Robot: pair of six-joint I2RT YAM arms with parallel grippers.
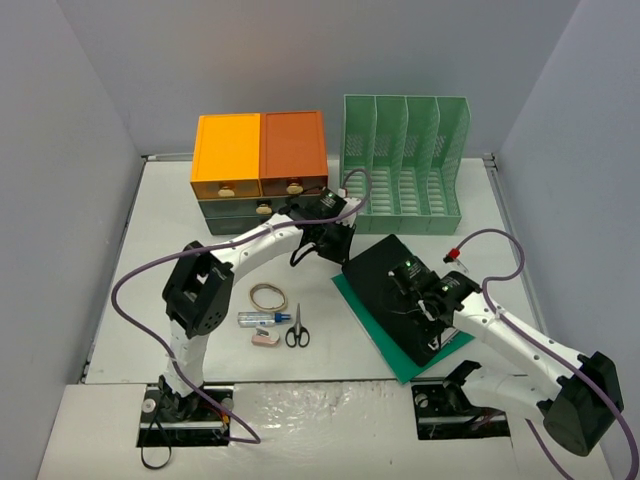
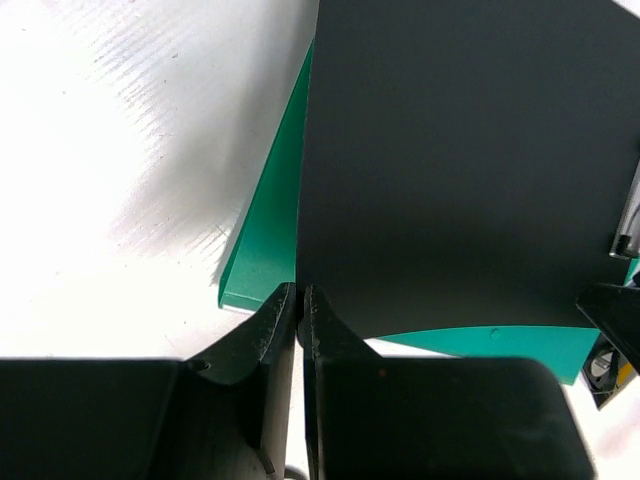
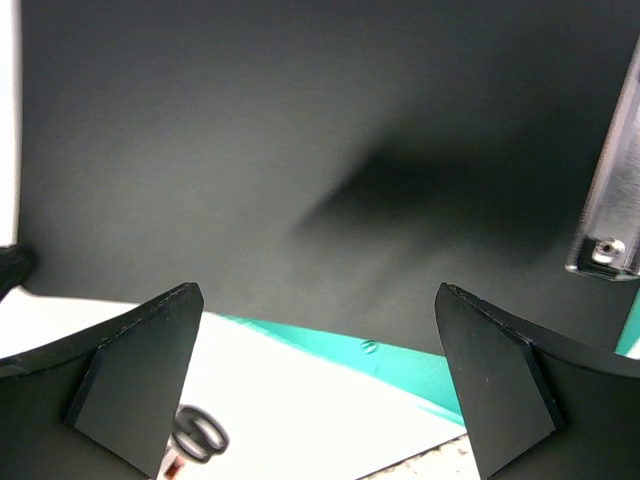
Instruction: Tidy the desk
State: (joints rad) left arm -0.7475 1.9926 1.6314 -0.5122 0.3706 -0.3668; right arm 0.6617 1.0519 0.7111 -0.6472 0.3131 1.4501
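Desk (image 1: 150,260): white top spread under both arms — its near edge was visible between the bases.
Black folder (image 1: 390,280): lay right of centre and covered most of a green sheet (image 1: 400,368).
Left gripper (image 2: 298,295): fingers together at the folder's corner; whether they pinched it was unclear.
Right gripper (image 3: 318,295): fingers wide apart above the folder.
Scissors (image 1: 297,328): lay near centre — cut off in the right wrist view.

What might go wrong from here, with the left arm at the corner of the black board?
1. The left gripper is shut at a corner of the black board. Whether it truly grips the board is unclear, so a pull may slip off.
2. The black board lies loose on the green folder, which may be dragged along.
3. The scissors lie near on the desk, and a sliding folder may push them.
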